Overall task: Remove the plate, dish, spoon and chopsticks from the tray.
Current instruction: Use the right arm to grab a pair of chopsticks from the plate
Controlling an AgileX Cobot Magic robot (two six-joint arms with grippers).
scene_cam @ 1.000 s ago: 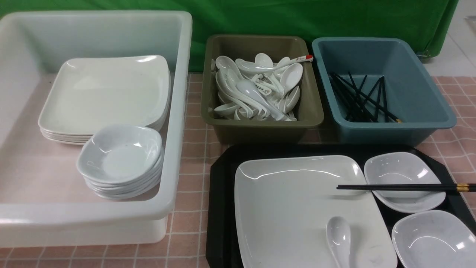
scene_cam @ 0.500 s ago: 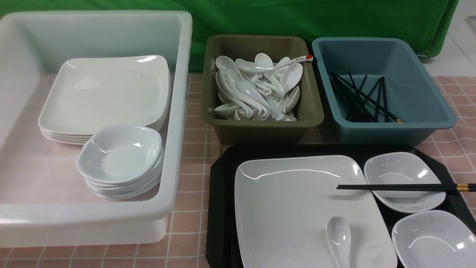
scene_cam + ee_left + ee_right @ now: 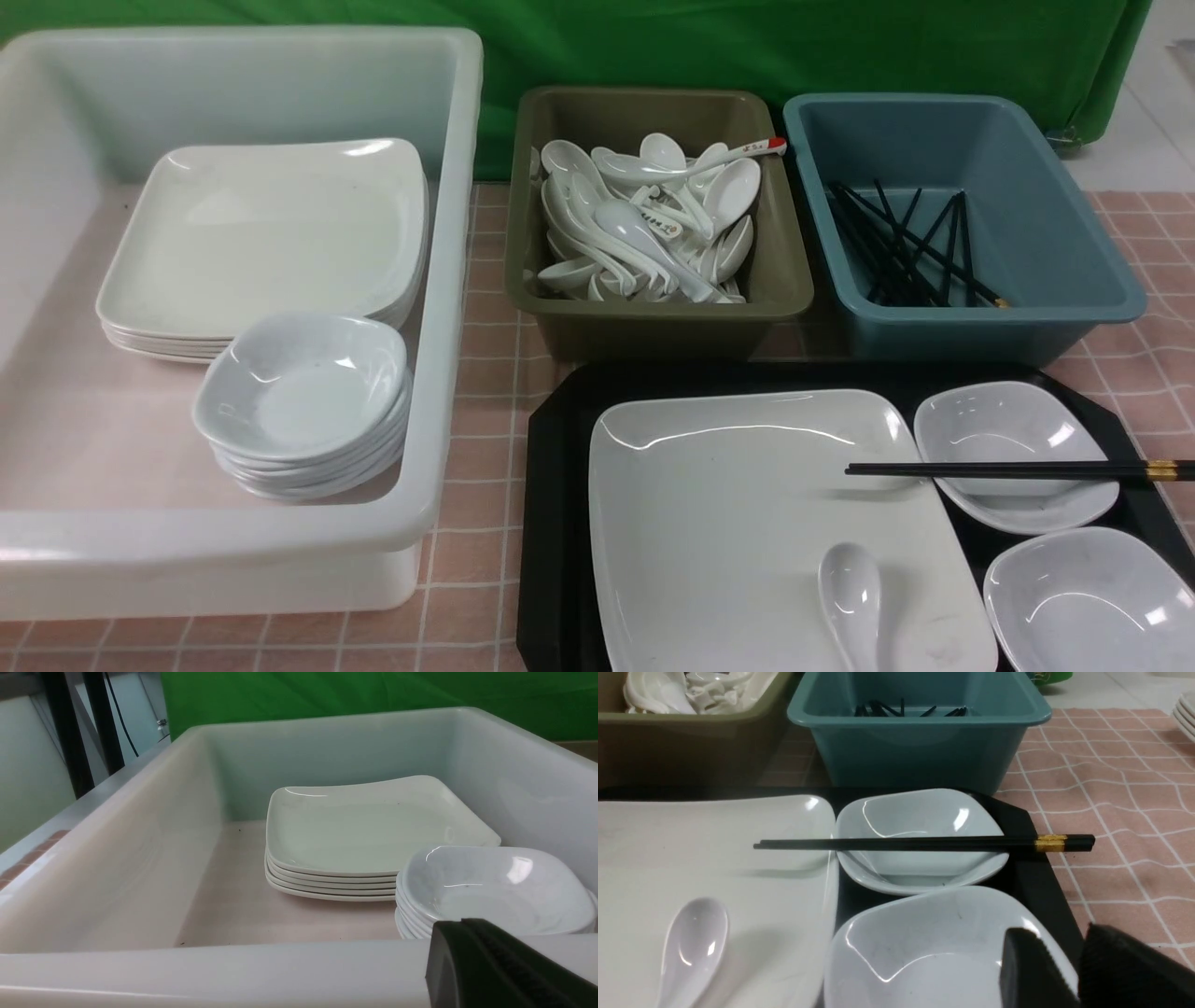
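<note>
Front view puts the tray [image 3: 551,485] at the near right of the checked cloth [image 3: 485,373], its far rim just short of the olive tub [image 3: 653,322] and the blue tub [image 3: 980,331]. The plate [image 3: 747,523] takes up most of the tray, leaving only narrow black strips along the left and far rims. The spoon [image 3: 851,597] lies bowl-up on the plate's near right part, its handle cut by the frame edge. Right of the plate sit the far dish [image 3: 1008,425] and the near dish [image 3: 1092,597], close to each other and to the plate's rim. The chopsticks [image 3: 1008,469] lie side by side across the far dish, thin tips over the plate's right part (their gold-banded ends jut past the tray's right rim, over the cloth). A strip of cloth separates the tray from the white tub [image 3: 448,280], where a plate stack [image 3: 271,233] and a dish stack [image 3: 303,392] leave bare floor along the left wall. The right gripper [image 3: 1064,947] shows in front of the near dish's right edge, jaws a narrow gap apart and holding nothing. The left gripper [image 3: 476,942] sits outside the white tub's near wall; only one dark mass shows, its jaws shut
</note>
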